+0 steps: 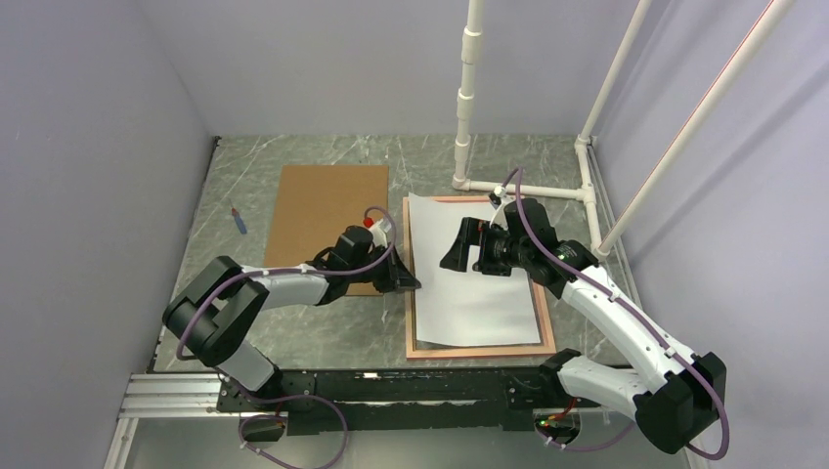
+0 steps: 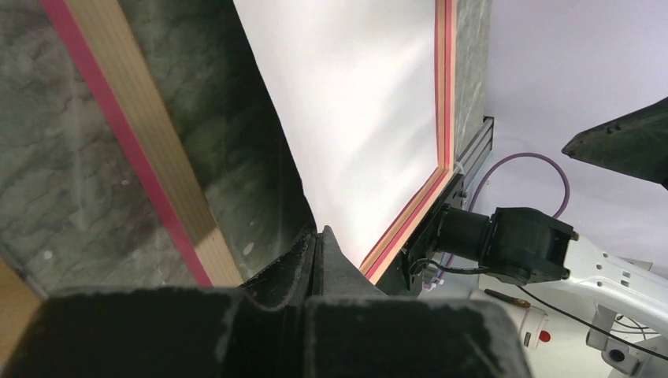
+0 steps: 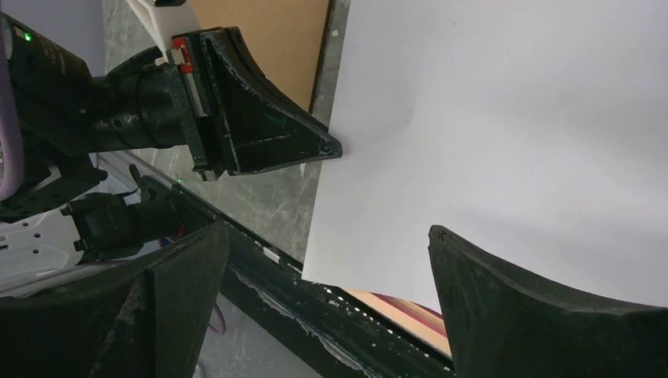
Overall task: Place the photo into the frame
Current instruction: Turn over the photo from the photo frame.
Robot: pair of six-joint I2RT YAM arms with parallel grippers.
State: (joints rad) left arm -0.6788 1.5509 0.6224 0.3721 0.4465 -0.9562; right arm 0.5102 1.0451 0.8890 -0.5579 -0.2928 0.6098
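**White-backed photo lies on the pink frame, held at its 9 o'clock edge**

The big paper photo (image 1: 479, 303), white side up, lies on the thin reddish-pink wooden frame (image 1: 479, 350). Its long side runs from 12 to 6 o'clock, tipped a little toward 11. The left jaws are pressed together on its 9 o'clock edge, with the black fingertips (image 3: 319, 148) right at the paper, and that edge looks lifted off the rail. The right jaws are wide apart and hang over the photo's middle, pointing to 9 o'clock and holding nothing. I think the left jaws are the ones to slide the sheet straight inside the rails. The flat brown backing board (image 1: 327, 220) lies just beside at 9 o'clock on the dark marble counter (image 1: 323, 332). A small blue pen-like thing (image 1: 238, 221) sits well apart, so nothing seems to be in the way.
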